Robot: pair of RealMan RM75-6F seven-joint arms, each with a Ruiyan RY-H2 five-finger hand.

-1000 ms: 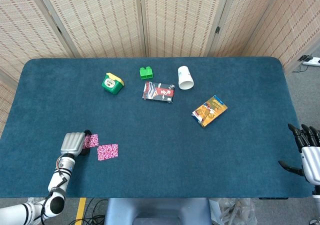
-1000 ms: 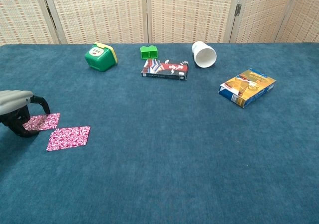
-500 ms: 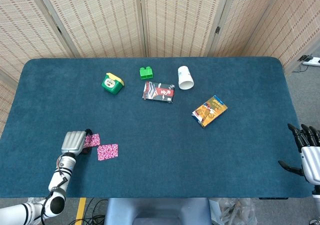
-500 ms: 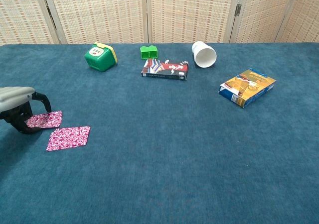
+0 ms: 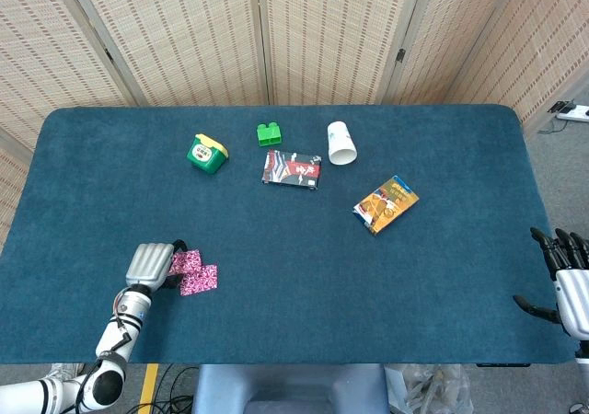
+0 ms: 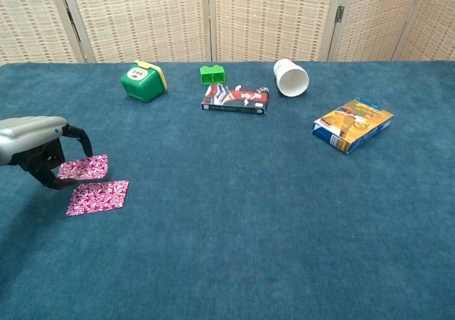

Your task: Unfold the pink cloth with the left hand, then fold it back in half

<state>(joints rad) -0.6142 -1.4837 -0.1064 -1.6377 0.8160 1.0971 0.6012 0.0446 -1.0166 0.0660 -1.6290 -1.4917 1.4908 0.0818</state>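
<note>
The left hand (image 6: pixel 39 146) pinches one of the two pink cloths (image 6: pixel 96 188) and lifts it; the other lies flat on the table (image 6: pixel 242 220). The right hand (image 5: pixel 568 281) sits off the table's edge, fingers apparently spread and holding nothing.

A high head camera looks steeply down on the whole blue table (image 5: pixel 294 322), while a lower, closer chest camera faces across its same surface (image 6: pixel 234 263).
</note>
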